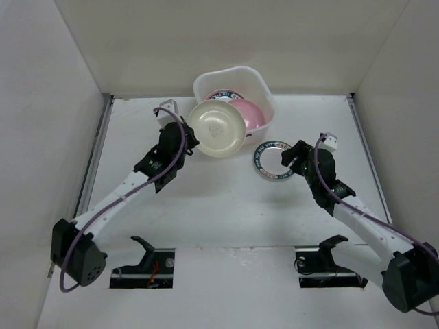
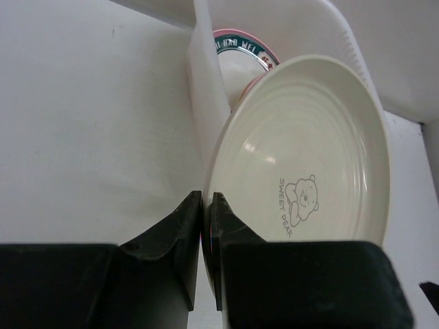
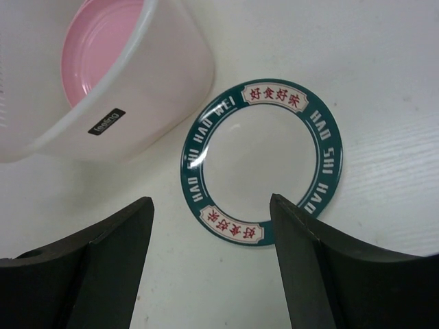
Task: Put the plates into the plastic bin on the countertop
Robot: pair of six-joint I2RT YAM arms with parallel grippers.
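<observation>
— What's the left end effector [image 2: 206, 200] got?
— It's clamped on a cream plate [image 2: 309, 157], bin [image 2: 206, 103] just ahead. The right end effector [image 3: 209, 202] gapes above a teal-rimmed plate [image 3: 260, 161] on the white desk [image 3: 384, 82], white walls [image 1: 206, 41] around.

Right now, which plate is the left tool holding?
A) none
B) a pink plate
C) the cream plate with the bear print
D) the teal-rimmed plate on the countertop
C: the left tool is shut on the rim of the cream plate, which stands tilted next to the plastic bin.
</observation>
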